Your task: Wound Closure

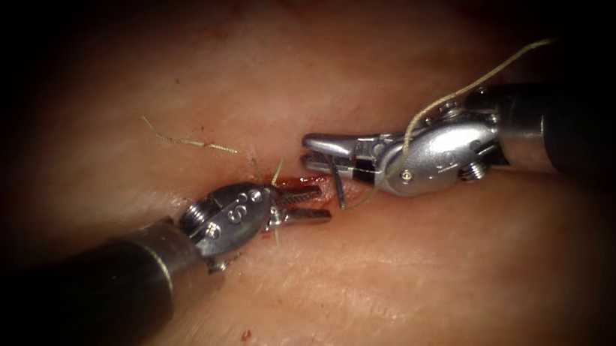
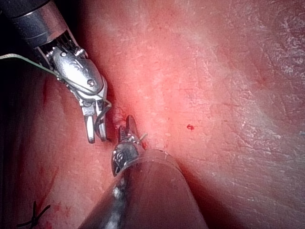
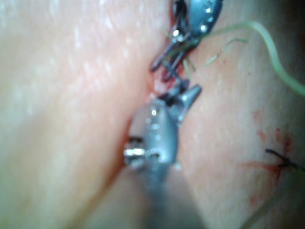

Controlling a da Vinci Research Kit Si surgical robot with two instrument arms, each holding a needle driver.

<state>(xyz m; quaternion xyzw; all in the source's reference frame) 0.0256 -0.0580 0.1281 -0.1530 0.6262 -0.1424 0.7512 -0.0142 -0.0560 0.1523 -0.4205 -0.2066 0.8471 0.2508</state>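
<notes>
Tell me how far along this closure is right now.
Done: one dark tied stitch sits on the tissue, and cut thread ends lie left of the cut. In hand: the right pincer grips the needle, where along its curve unclear, thread trailing over it; the left pincer is open, holding nothing. Whether the needle is in the tissue, I can't tell. Left: the cut between the pincers looks open.

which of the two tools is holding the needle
The right gripper, entering from the right: the dark needle hangs from its jaws. The left gripper sits open, holding nothing.
</notes>
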